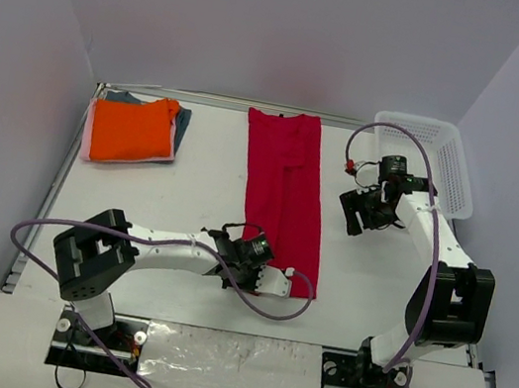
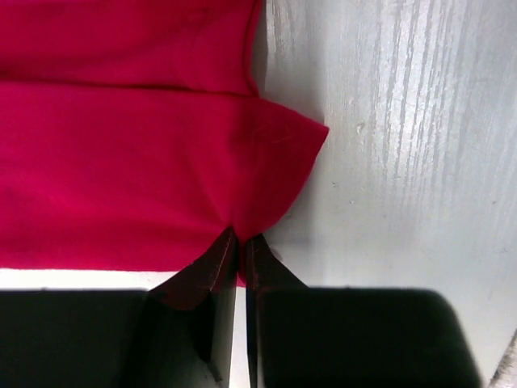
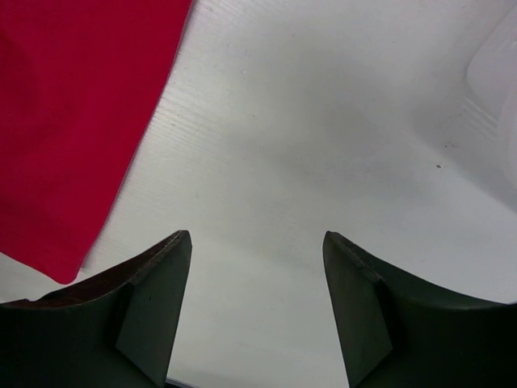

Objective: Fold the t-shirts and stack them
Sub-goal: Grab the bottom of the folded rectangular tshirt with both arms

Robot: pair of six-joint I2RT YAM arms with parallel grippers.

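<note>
Left claw [image 2: 240, 237] outstretched, pinching crimson t-shirt [image 2: 121, 162] hem; right claw [image 3: 257, 234] raised, agape.

Crimson t-shirt [image 2: 121, 162]: soft matt cloth. Table [image 2: 404, 162]: white, ribbed. Basket [image 1: 426, 148]: plastic mesh.

Right claw [image 3: 254, 242] with jaws spread apart, above white table [image 3: 323, 121], crimson t-shirt [image 3: 73, 113] edge at left

walls [image 1: 269, 25]: plain pale grey-lilac, closing in back, left, right | table [image 1: 201, 184]: white, matte, faintly ribbed | metal rail [image 1: 51, 188]: along table's left and back edges | light: soft, even, faint shadows
</note>
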